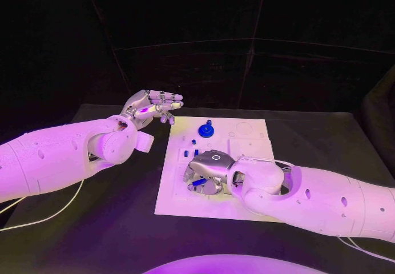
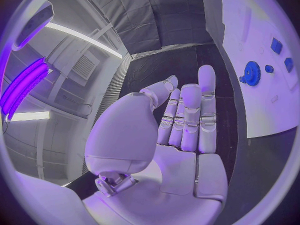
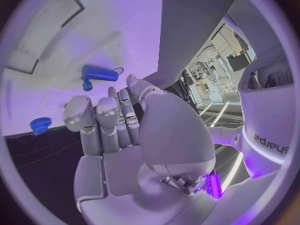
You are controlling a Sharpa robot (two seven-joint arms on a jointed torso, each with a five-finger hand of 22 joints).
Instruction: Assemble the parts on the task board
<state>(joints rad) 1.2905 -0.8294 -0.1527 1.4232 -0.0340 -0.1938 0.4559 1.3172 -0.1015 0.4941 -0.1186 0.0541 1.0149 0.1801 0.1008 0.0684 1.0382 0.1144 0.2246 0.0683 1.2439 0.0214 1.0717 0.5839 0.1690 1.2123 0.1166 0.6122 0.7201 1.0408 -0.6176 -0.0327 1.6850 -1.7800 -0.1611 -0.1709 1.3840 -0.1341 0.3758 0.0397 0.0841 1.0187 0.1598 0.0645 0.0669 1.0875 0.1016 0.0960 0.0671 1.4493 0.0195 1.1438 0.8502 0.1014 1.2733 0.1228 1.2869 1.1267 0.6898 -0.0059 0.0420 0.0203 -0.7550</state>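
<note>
A small blue part lies on the white task board just beyond the right hand's loosely curled, empty fingertips; from above, it shows between that hand's thumb and fingers. The left hand hovers beside the board's far corner, fingers straight and holding nothing, near a blue gear.

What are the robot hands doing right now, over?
Left robot hand raised off the task board, holding nothing. Right robot hand low over board, by blue part; grip unclear. Blue gear stands untouched.
</note>
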